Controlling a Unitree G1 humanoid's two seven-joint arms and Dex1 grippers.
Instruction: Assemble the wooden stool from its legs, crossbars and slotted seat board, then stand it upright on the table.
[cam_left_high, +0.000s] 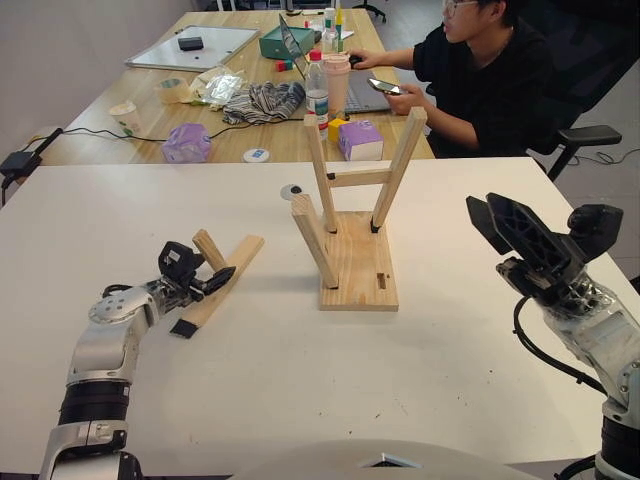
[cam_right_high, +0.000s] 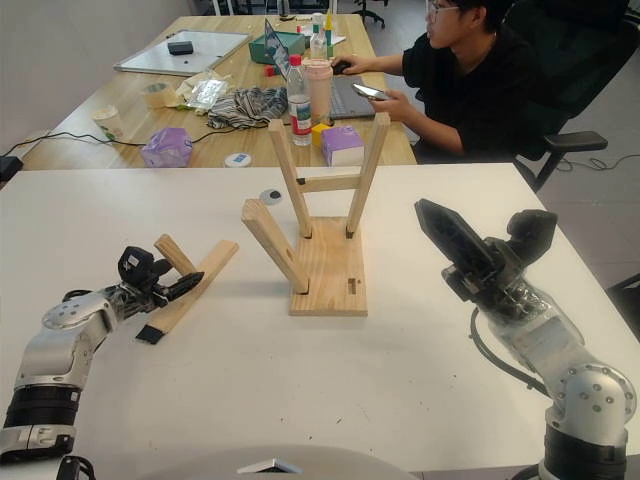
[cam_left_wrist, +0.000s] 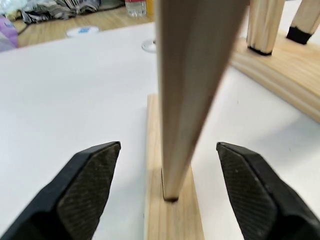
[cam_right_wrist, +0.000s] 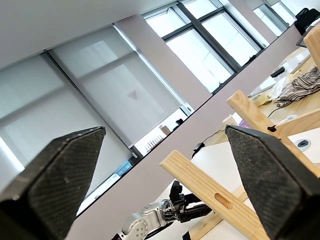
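- Seat board (cam_left_high: 355, 285) lies flat at mid-table (cam_left_high: 300, 400), underside up. Two legs (cam_left_high: 318, 170) stand in its far end, joined by a rung (cam_left_high: 360, 178). A third leg (cam_left_high: 313, 240) leans from the near-left side. An open slot (cam_left_high: 383, 280) shows on the near-right side.
- The loose leg (cam_left_high: 245, 252) lies on the table left of the seat board, apart from it. Its long axis runs from near-left, at the black foot cap, to far-right. A short bar (cam_left_high: 208, 247) sticks up out of it, tilted toward the far left.
- Left gripper (cam_left_high: 212, 280) is at the loose leg, coming in from the near-left end and low over the table. Wrist view: fingers (cam_left_wrist: 90, 190) spread wide, one on each side of the short bar where it meets the leg. Neither pad touches wood, so nothing is gripped.
- Right gripper (cam_left_high: 484, 208) hangs in the air right of the seat board, well apart from it and raised off the table. Jaws agape, holding nothing.
- Judgement: the left arm is much nearer the loose piece. The bar already sits between its jaws, so closing takes the bar across its width. The piece then has to travel right, toward the seat board's near-right slot.
- Risk, as a guess: the long leg hangs off the bar joint and may swing or pull loose on lifting.
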